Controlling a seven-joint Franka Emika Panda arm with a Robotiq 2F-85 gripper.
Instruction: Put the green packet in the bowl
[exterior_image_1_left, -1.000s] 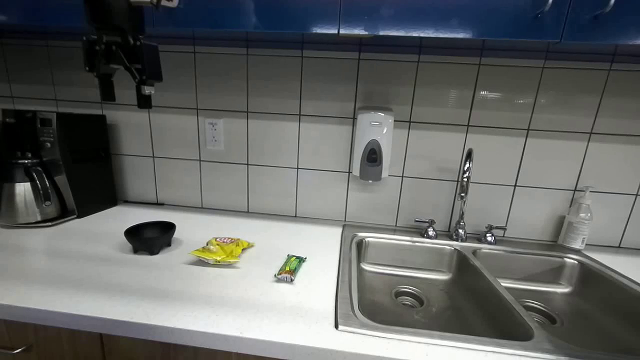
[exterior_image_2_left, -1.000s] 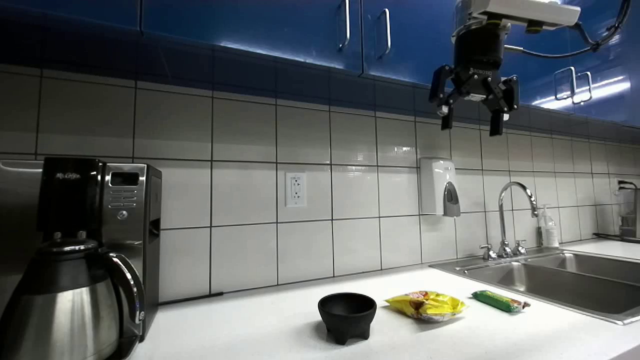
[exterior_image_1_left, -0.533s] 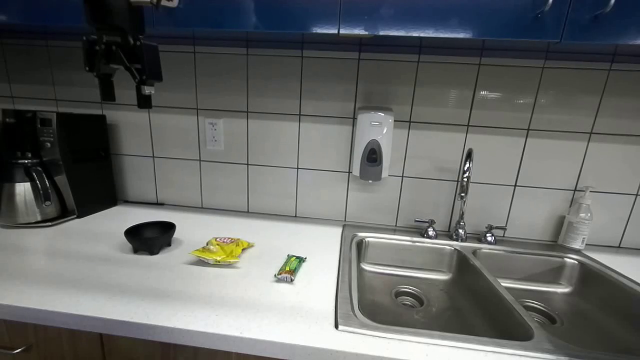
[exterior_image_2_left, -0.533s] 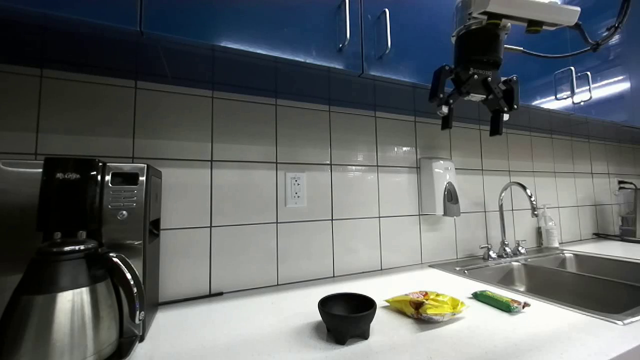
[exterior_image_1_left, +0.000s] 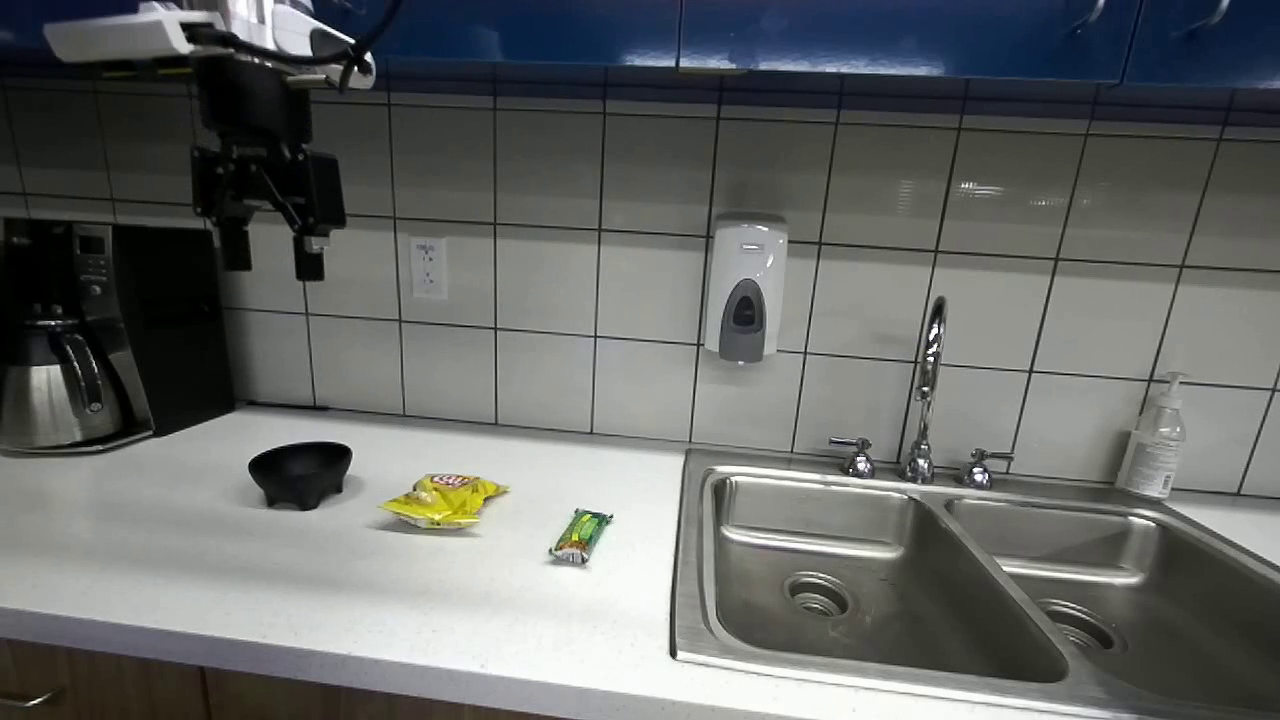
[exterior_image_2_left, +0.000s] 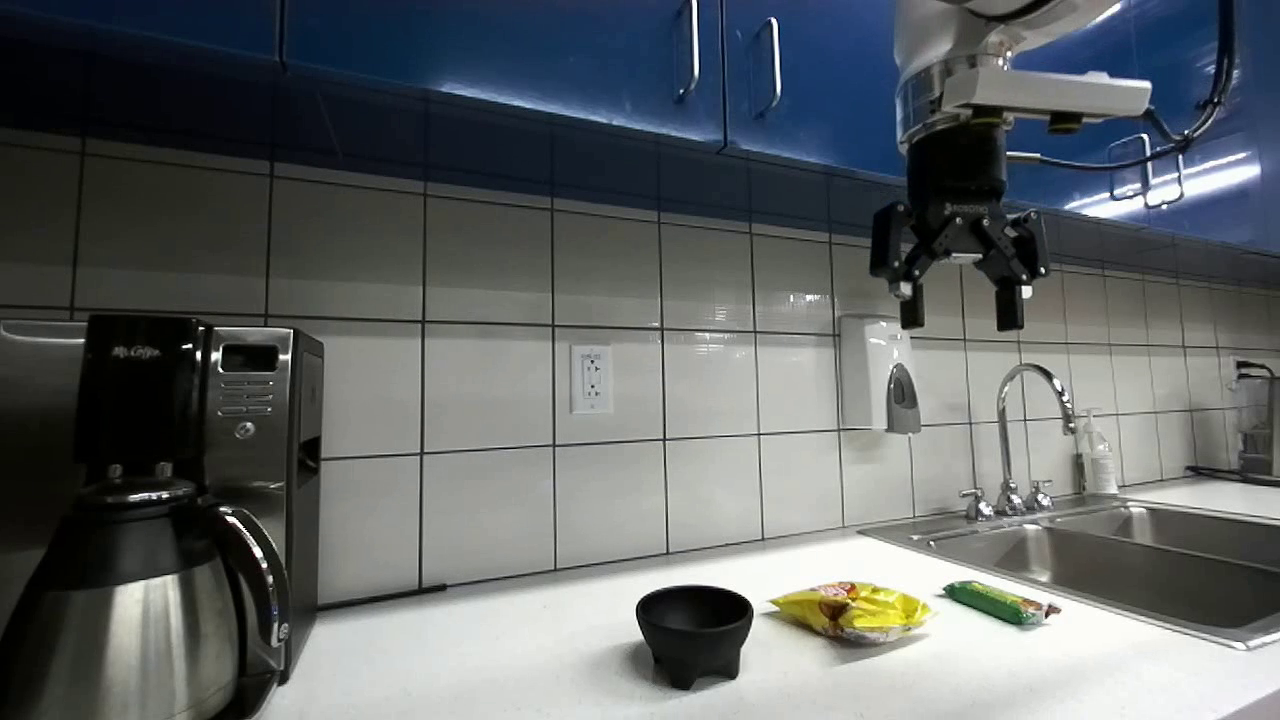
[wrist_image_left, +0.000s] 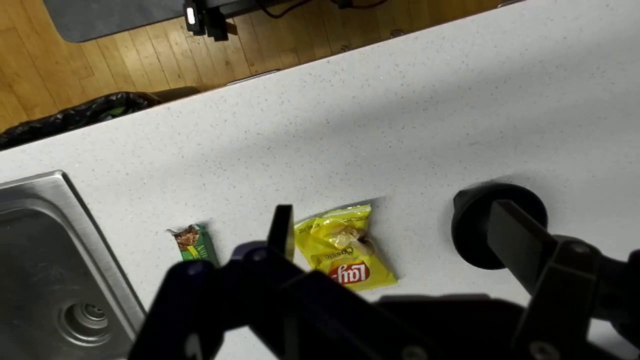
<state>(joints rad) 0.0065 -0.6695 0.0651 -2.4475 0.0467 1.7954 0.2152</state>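
A wall of glossy white tiles (exterior_image_1_left: 545, 275), grouted dark, rises behind a white, speckled table (exterior_image_1_left: 250, 570). Above hang shiny blue cabinets (exterior_image_2_left: 500, 55) with bent metal handles (exterior_image_2_left: 776, 65), and bright streaks of reflected light (exterior_image_1_left: 865, 68) lie along their lower edges. A white rectangular electrical outlet (exterior_image_1_left: 429, 268) and a white-and-grey plastic soap dispenser (exterior_image_1_left: 747, 270) are fixed to the tiles. A double-basin stainless steel sink (exterior_image_1_left: 693, 570) with an arched chrome faucet (exterior_image_1_left: 927, 378) is set into the table. Brown wooden cabinet fronts (exterior_image_1_left: 120, 680) show beneath the table's front edge. In the wrist view, a floor of golden-brown wooden planks (wrist_image_left: 135, 65) lies past that edge.
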